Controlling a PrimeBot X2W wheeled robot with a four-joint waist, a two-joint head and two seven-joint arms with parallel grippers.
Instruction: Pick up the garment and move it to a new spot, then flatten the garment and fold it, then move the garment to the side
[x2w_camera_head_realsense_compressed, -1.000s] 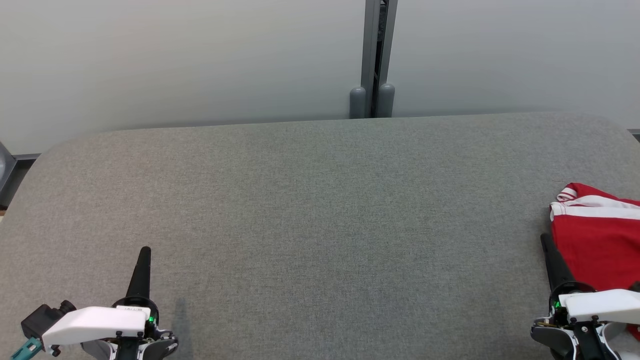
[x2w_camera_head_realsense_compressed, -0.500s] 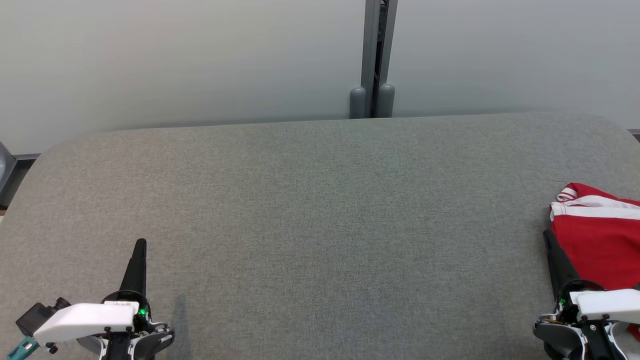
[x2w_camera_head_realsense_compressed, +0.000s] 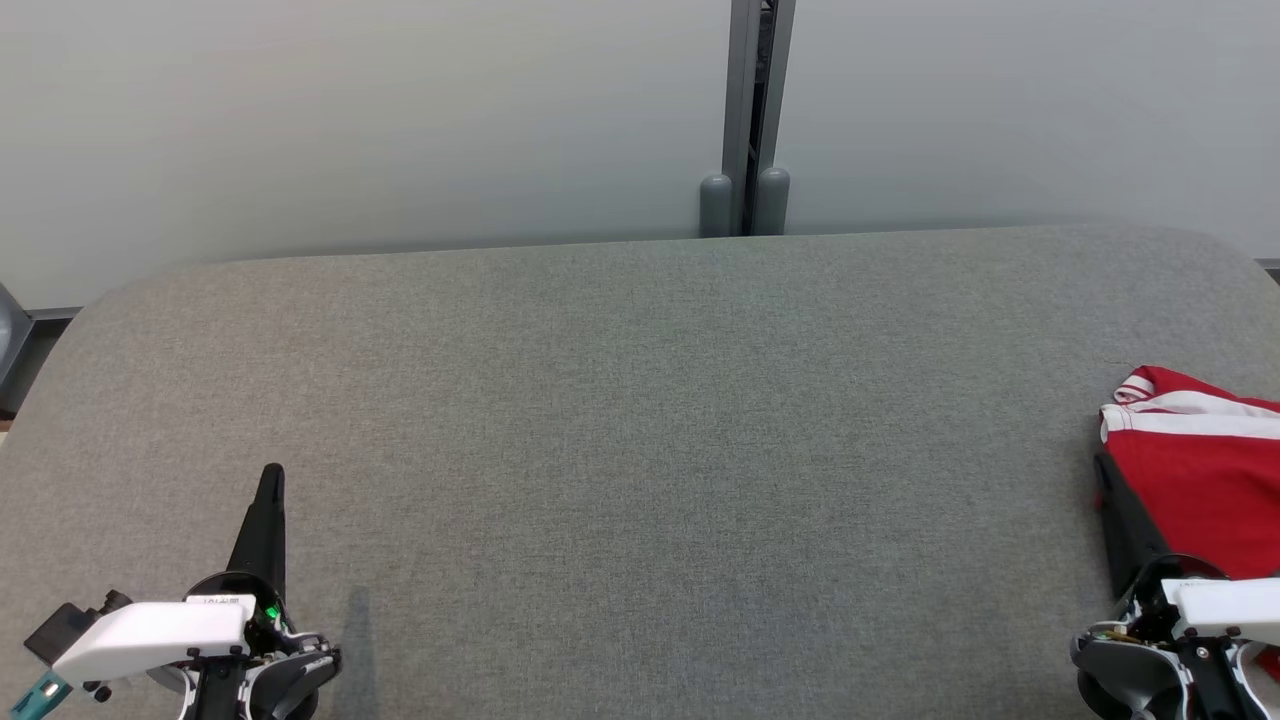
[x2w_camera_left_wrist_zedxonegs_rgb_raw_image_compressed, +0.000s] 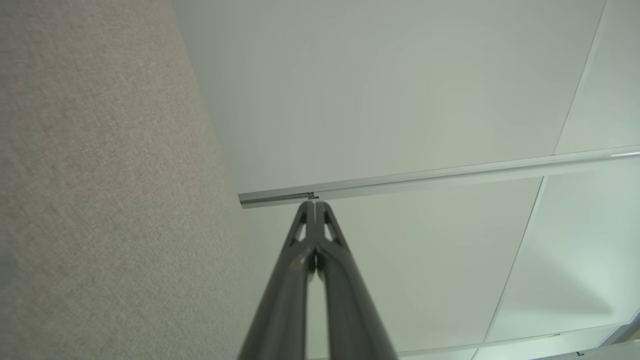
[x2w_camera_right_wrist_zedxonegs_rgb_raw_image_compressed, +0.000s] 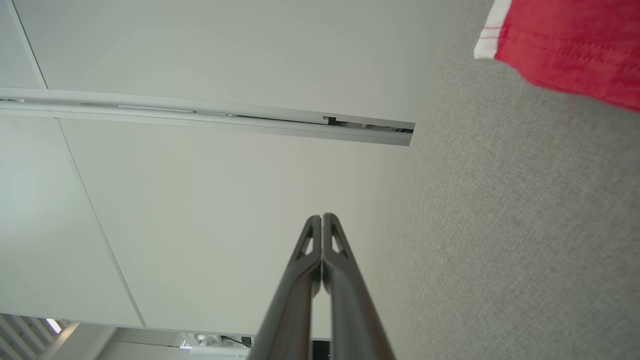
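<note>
Left gripper (x2w_camera_head_realsense_compressed: 270, 480) and right gripper (x2w_camera_head_realsense_compressed: 1106, 475) both pinched shut on nothing, over a grey felt-like tabletop (x2w_camera_head_realsense_compressed: 640, 420).
Pale wall panels (x2w_camera_head_realsense_compressed: 350, 120) back the tabletop, split by a grey metal post (x2w_camera_head_realsense_compressed: 746, 100) with two rounded stubs at its foot. A red fabric garment with white stripes (x2w_camera_head_realsense_compressed: 1195, 480) lies at the tabletop's right side, just beside the right gripper. It is cut off at the head view's edge, its near part hidden behind that gripper's white housing (x2w_camera_head_realsense_compressed: 1225, 600).
</note>
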